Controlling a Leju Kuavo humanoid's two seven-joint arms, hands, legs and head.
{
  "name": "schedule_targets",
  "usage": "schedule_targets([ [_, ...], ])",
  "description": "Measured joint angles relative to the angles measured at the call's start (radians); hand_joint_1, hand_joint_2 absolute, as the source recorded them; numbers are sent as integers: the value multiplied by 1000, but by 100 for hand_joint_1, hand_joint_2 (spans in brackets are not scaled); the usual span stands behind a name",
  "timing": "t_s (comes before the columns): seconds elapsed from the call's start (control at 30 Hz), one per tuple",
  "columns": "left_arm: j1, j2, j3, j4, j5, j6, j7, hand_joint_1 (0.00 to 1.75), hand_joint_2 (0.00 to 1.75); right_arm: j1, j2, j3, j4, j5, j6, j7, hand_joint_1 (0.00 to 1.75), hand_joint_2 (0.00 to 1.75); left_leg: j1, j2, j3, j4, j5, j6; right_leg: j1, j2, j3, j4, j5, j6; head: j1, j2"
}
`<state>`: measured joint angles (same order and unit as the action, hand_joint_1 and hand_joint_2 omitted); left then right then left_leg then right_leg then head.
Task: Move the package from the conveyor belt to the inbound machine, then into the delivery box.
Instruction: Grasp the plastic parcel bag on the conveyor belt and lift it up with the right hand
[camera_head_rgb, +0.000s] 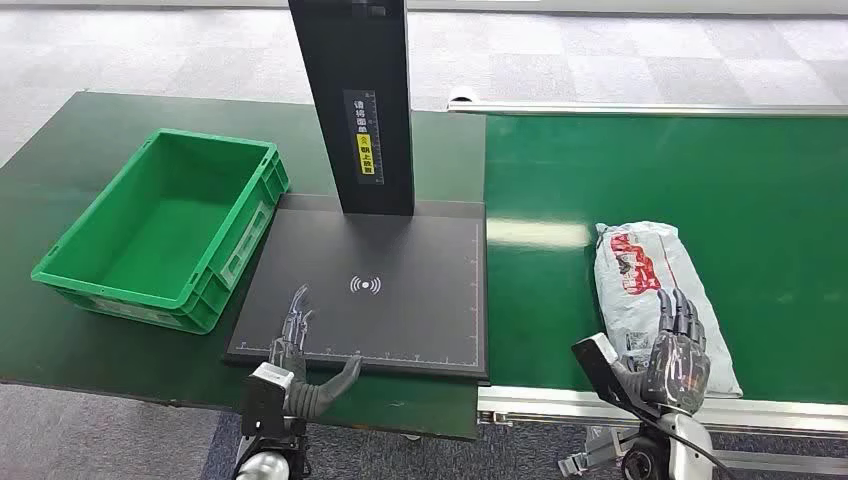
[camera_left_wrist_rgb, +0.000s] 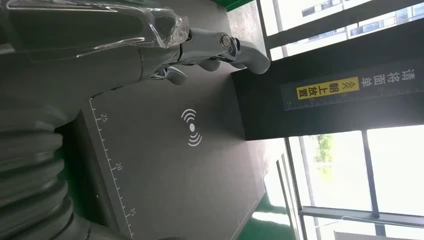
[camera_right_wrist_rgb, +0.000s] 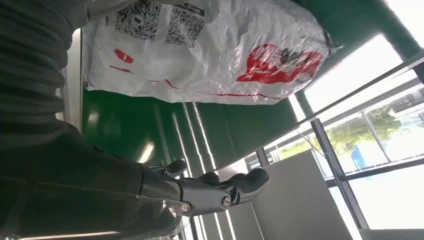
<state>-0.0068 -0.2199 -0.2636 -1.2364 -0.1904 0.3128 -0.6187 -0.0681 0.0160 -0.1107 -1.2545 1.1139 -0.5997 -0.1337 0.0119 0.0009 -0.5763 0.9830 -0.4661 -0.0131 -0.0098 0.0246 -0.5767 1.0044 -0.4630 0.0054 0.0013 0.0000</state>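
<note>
While the right robot hand (camera_head_rgb: 678, 352) sits at the near edge of the conveyor belt (camera_head_rgb: 760, 180), its dark fingers (camera_head_rgb: 680, 312) lie spread over the near end of the package (camera_head_rgb: 648, 275), with the thumb out to the side; whether they press on the bag or only hover above it cannot be told. In the right wrist view the fingers (camera_right_wrist_rgb: 220, 187) stretch out apart from one another beside the package (camera_right_wrist_rgb: 210, 47), and nothing is gripped between them. The package is a white plastic bag with red print and black square codes, lying flat on the green belt, lengthwise toward the robot.

Over on the other side, the left robot hand (camera_head_rgb: 298, 352) is spread and holds nothing, its fingertips over the near edge of the inbound machine (camera_head_rgb: 400, 290), a black flat plate with a white wireless mark and ruler ticks along its border. A black upright column (camera_head_rgb: 358, 100) bearing a yellow label rises from the plate's far side. Just left of the plate stands the delivery box (camera_head_rgb: 215, 255), a green open crate on the green worktop (camera_head_rgb: 60, 150).
</note>
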Motion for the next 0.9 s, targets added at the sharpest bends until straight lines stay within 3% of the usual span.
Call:
schedule_targets([
  [0.43, -5, -1, 9, 7, 2, 5, 8, 0, 175, -14, -4, -30, 26, 71, 8, 31, 0, 175, 0, 0, 0, 0, 0, 0, 0, 0, 0, 0, 0, 0, 0, 0],
  [0.67, -4, -1, 9, 12, 15, 1, 9, 0, 175, -88, -30, -59, 110, -72, 93, -39, 0, 175, -1, 0, 0, 0, 1, 1, -1, 0, 0, 0, 0, 0, 0, 0],
  [0.9, -10, -1, -5, 25, 21, -11, 9, 0, 175, -180, -46, -67, 253, -110, 122, -83, 0, 175, -1, 0, 0, 0, 1, 1, -1, 0, 0, 0, 0, 0, 0, 0],
])
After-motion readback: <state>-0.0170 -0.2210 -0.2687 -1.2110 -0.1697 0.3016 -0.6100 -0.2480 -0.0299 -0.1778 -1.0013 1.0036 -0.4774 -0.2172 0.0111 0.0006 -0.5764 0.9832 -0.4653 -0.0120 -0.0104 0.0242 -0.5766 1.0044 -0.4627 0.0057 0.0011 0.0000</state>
